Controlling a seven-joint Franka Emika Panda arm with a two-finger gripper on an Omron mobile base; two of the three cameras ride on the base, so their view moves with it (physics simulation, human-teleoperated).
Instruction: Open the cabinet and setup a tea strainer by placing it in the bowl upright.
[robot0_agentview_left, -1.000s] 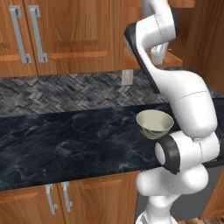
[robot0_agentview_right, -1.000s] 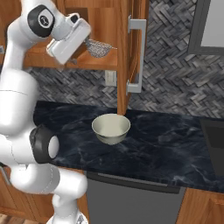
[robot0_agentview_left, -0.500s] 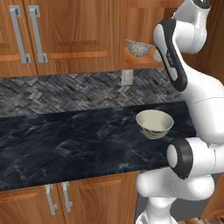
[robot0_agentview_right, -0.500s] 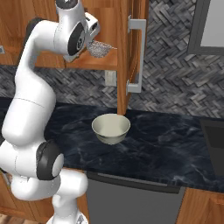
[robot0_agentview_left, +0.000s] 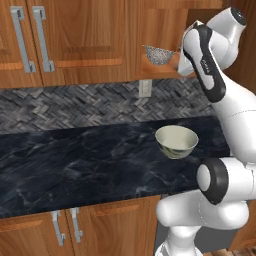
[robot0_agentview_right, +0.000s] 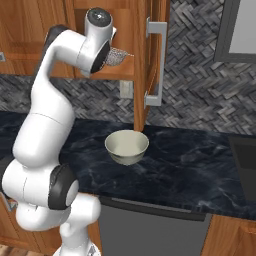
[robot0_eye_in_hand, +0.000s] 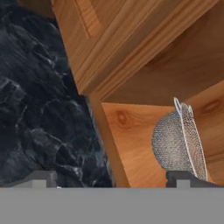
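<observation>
— What colours mark the kitchen?

— Warm brown wood on the cabinet (robot0_agentview_right: 150, 30), with a silver bar handle (robot0_agentview_right: 159, 62); a silver wire-mesh tea strainer (robot0_eye_in_hand: 179, 142) on its plain wood shelf (robot0_eye_in_hand: 135, 148).

— And below?

— A cream-white glossy bowl (robot0_agentview_left: 176, 141), pale greenish inside, on a black counter (robot0_agentview_left: 75, 167) veined with grey marbling. Grey herringbone tiles pattern the backsplash (robot0_agentview_left: 65, 105). The arm (robot0_agentview_right: 55, 115) is white with dark joints.
</observation>
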